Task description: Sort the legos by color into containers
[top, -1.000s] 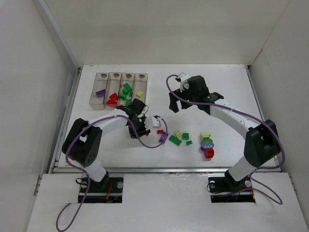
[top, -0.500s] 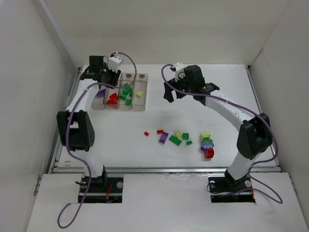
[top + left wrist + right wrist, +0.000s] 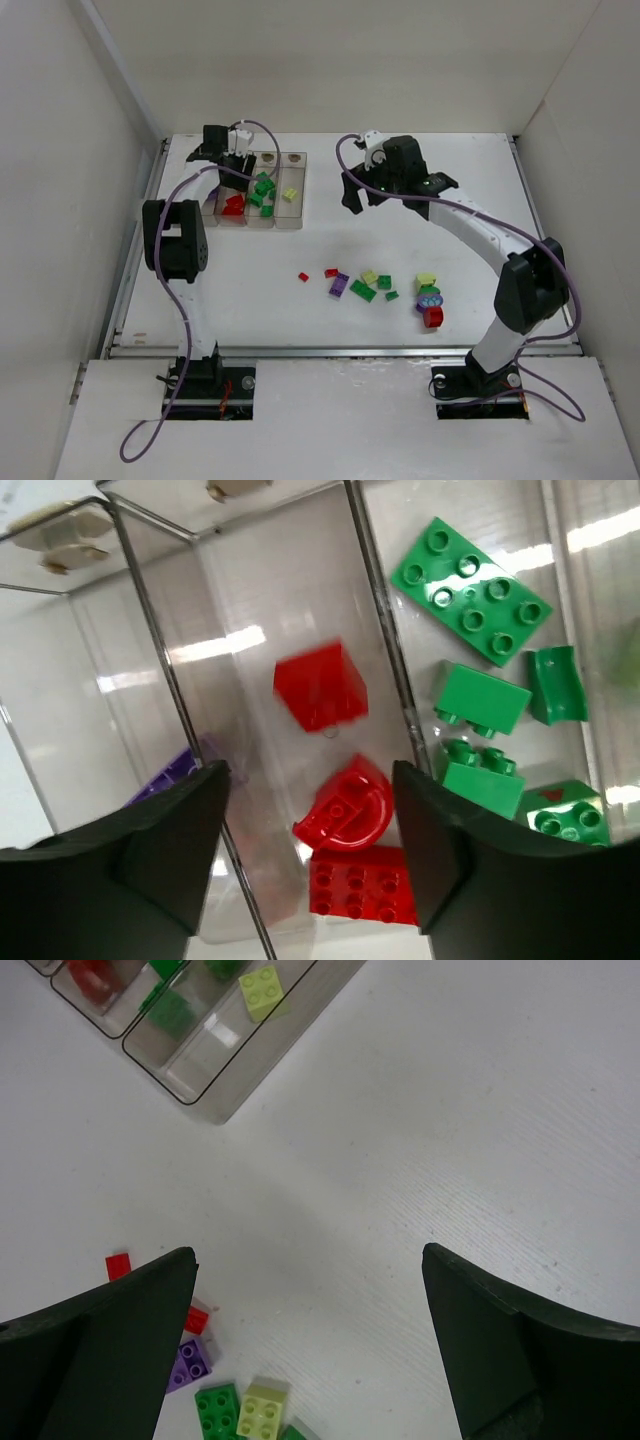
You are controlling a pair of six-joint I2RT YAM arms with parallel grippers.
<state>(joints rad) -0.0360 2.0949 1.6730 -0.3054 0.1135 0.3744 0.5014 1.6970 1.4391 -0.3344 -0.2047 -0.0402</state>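
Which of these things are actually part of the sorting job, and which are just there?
Part of the job: loose bricks, sorted bricks, clear bins, left gripper open above the bins, right gripper open.
Just there: table, purple cables.

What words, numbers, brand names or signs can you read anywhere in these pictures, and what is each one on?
No text can be read.
The legos: plain studs, any lettering too small to tell.
One green brick: a small red mark, too small to read.
The containers, left gripper, right gripper and table: no label shows.
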